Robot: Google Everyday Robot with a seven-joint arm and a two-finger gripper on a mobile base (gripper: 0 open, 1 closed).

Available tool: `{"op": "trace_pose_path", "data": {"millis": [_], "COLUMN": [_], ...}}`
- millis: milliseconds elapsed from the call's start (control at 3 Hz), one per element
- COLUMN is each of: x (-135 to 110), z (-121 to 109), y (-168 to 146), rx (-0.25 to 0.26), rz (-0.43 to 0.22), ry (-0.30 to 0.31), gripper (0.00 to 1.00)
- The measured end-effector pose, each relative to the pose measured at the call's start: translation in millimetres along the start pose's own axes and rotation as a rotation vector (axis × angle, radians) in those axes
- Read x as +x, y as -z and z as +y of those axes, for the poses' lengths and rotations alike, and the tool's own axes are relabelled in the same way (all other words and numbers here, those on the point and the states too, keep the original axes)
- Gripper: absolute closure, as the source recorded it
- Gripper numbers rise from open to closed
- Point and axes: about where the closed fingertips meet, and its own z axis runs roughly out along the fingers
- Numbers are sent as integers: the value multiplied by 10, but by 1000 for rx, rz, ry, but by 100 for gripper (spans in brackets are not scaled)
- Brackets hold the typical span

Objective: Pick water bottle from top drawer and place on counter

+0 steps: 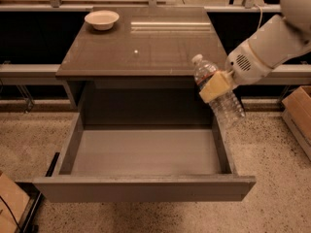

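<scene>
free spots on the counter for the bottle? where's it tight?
The counter is bare from the white bowl at its back-left corner across to the right edge and front lip, bar a tiny speck mid-top. The top drawer floor is bare too. Tight spot: the front-right corner, where the gripper holds the water bottle.

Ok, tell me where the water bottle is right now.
In the camera view the water bottle hangs tilted in the gripper at right, beside the counter's front right corner, above the top drawer's right wall.
</scene>
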Motion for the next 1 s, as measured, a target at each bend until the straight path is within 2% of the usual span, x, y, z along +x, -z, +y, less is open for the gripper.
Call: {"op": "trace_pose_path", "data": {"millis": [333, 667, 1000], "x": [-470, -473, -669], "z": [-48, -48, -76], "y": [649, 628, 570], "rx": [80, 79, 127], "rz": [-123, -122, -181], "ry": [89, 88, 99], "gripper": [100, 100, 100]}}
